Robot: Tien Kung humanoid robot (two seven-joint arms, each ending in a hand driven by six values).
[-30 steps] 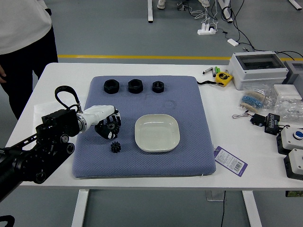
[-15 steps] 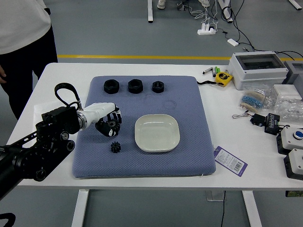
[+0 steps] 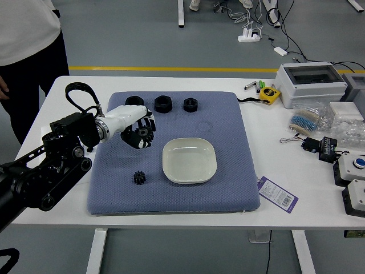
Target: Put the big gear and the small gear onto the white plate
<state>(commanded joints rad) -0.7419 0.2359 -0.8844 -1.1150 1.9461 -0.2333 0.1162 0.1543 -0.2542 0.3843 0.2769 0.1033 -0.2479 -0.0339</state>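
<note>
The big gear (image 3: 144,132) is black and toothed, with a round hub at its middle, and from where I stand it's over the blue-gray mat (image 3: 228,194), left of the white plate (image 3: 189,161). The robot's left hand (image 3: 128,121) has its fingers closed on it, partly covering it. The small gear (image 3: 140,177), black too, with stubby teeth all round, lies on the mat, nearer the robot and just left of the plate. Compared with a second ago, the hand and big gear have shifted toward the far side of the bench (image 3: 68,200) and a little to the right; the small gear and plate haven't budged. Farther back on the mat sit three black round pieces (image 3: 163,104), the leftmost now partly hidden by the hand. A person (image 3: 28,34) in a light top and dark trousers stands at the far left, one arm hanging down.
</note>
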